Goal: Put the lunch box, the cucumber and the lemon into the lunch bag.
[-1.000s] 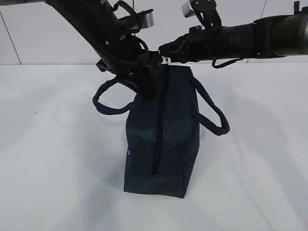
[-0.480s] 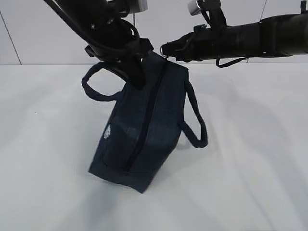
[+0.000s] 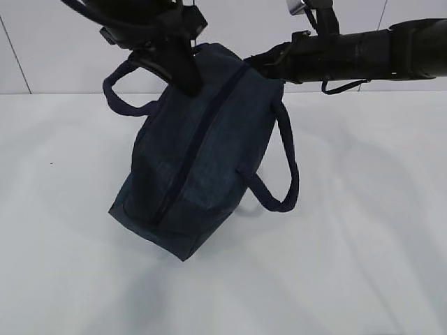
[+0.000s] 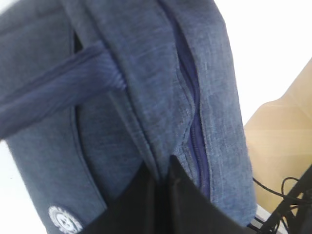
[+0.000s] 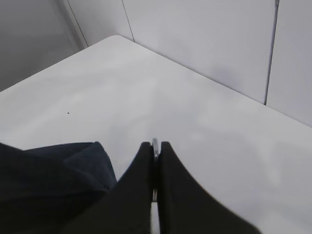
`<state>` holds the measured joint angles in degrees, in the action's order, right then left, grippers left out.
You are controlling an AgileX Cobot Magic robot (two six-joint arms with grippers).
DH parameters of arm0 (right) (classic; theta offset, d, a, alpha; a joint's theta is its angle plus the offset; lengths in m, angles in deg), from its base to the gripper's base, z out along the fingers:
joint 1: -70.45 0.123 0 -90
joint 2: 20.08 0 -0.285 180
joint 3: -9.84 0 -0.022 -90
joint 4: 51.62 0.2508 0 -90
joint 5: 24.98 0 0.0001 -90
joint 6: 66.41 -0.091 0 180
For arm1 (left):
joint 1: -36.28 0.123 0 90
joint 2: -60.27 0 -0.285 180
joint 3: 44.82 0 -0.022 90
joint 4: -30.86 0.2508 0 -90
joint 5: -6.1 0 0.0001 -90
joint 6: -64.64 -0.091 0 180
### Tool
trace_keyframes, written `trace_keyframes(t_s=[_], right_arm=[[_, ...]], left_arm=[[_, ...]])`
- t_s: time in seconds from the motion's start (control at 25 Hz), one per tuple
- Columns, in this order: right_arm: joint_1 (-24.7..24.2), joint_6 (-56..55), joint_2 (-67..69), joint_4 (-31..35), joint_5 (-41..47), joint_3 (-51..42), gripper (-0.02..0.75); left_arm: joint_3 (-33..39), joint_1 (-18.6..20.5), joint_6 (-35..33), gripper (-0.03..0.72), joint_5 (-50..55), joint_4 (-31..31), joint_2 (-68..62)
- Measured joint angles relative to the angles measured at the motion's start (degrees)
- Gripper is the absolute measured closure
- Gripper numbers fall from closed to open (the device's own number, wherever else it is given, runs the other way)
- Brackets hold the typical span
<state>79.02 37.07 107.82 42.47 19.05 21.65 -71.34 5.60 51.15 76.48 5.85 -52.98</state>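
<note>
Above the white surface hangs the bag, tilted, lower end down-left, near the surface; can't tell if touching. Zipper runs along its top, closed. Two loop handles: one at upper left, one drooping at right. Left arm's fingers are clamped tight on fabric beside the zipper, w/ round white logo close by. Right arm's fingers are pressed together on the metal ring pull at the bag's top end.
</note>
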Motion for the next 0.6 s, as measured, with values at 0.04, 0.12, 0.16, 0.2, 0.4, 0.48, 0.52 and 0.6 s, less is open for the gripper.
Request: trace_keyframes(t_s=[0.04,0.12,0.16,0.2,0.4,0.48,0.52,0.6], right_arm=[[0.0,-0.11,0.0,0.0,0.36,0.0,0.737],[0.0,-0.12,0.0,0.11,0.9,0.0,0.737],[0.0,-0.12,0.0,0.35,1.28,0.0,0.737],[0.0,-0.12,0.0,0.49,1.59,0.1,0.737],[0.0,-0.12,0.0,0.58,2.58,0.08,0.737],[0.0,-0.12,0.0,0.58,2.58,0.08,0.737],[0.0,-0.12,0.0,0.58,2.58,0.08,0.737],[0.0,-0.12,0.0,0.24,2.18,0.08,0.737]], left_arm=[[0.0,0.0,0.0,0.697,0.13,-0.13,0.64],[0.12,0.0,0.0,0.697,0.38,-0.11,2.13],[0.12,0.0,0.0,0.697,0.38,0.14,2.82],[0.12,0.0,0.0,0.697,0.38,0.42,3.26],[0.12,0.0,0.0,0.697,0.42,1.89,4.25],[0.12,0.0,0.0,0.697,0.42,2.37,4.25],[0.12,0.0,0.0,0.697,0.52,2.37,4.03],[0.12,0.0,0.0,0.697,0.66,2.37,3.38]])
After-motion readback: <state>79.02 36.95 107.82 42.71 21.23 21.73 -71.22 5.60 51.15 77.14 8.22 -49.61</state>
